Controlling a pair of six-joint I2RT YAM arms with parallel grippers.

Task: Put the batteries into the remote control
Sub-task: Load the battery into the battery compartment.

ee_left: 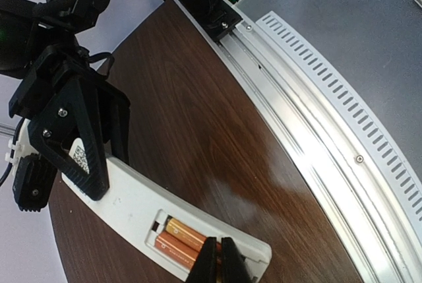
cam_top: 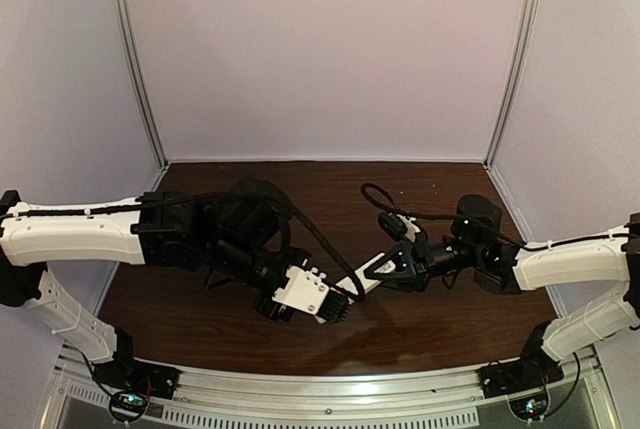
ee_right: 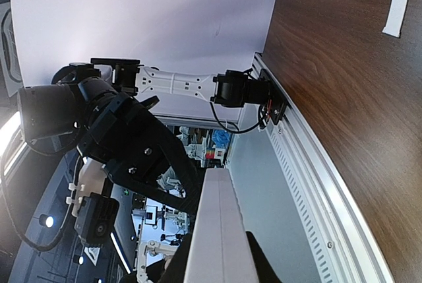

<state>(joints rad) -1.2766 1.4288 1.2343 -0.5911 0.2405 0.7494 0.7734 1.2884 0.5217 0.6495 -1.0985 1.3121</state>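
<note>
The white remote control is held above the table, back side up, with its battery bay open. Two orange batteries lie side by side in the bay. My left gripper is shut, its tips resting on the batteries' near end. My right gripper is shut on the remote's other end. In the right wrist view the remote shows edge-on between my right gripper's fingers. In the top view the left gripper and right gripper meet at the remote, front centre.
A small white cover plate lies on the brown table, apart from the remote. The slotted metal rail runs along the table's near edge. Pale walls enclose the back and sides.
</note>
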